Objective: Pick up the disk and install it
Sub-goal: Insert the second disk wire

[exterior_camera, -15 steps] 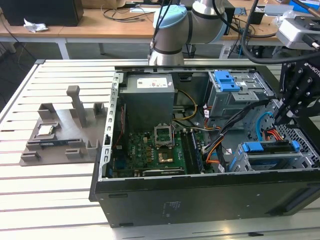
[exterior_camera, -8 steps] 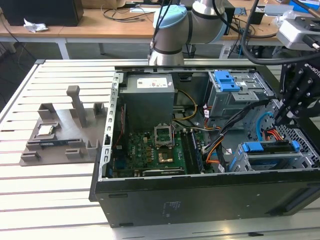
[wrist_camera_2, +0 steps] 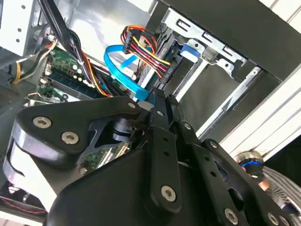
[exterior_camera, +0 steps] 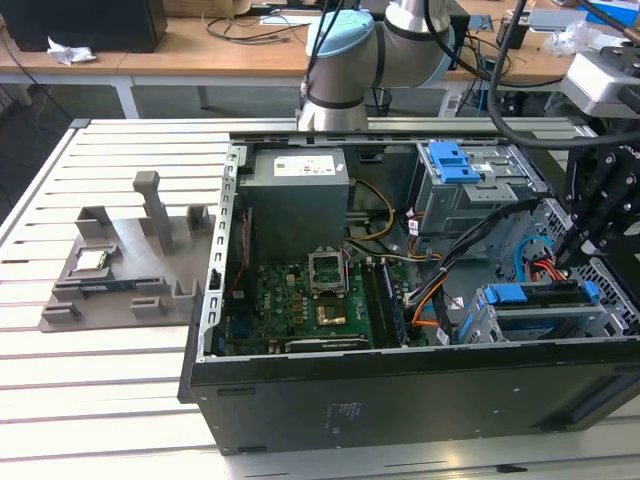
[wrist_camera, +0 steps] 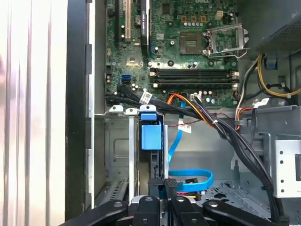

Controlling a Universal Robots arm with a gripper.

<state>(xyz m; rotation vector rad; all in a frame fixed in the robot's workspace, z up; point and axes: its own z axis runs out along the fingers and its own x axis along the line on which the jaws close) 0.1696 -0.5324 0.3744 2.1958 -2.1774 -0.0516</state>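
Observation:
The disk stands on edge in the lower drive bay at the exterior view's right of the open computer case, its blue carrier frame running along the top. In the first wrist view the disk shows edge-on between the bay's metal rails. My gripper hangs just above the disk's end nearest the case's right side. In both wrist views its black fingers are drawn together, and the gripper has nothing visible between them. Whether the tips touch the disk is hidden.
A blue flat cable and black and orange cable bundles run close beside the bay. An upper drive cage with a blue bracket sits behind. A grey fixture with a small silver chip lies on the slatted table left of the case.

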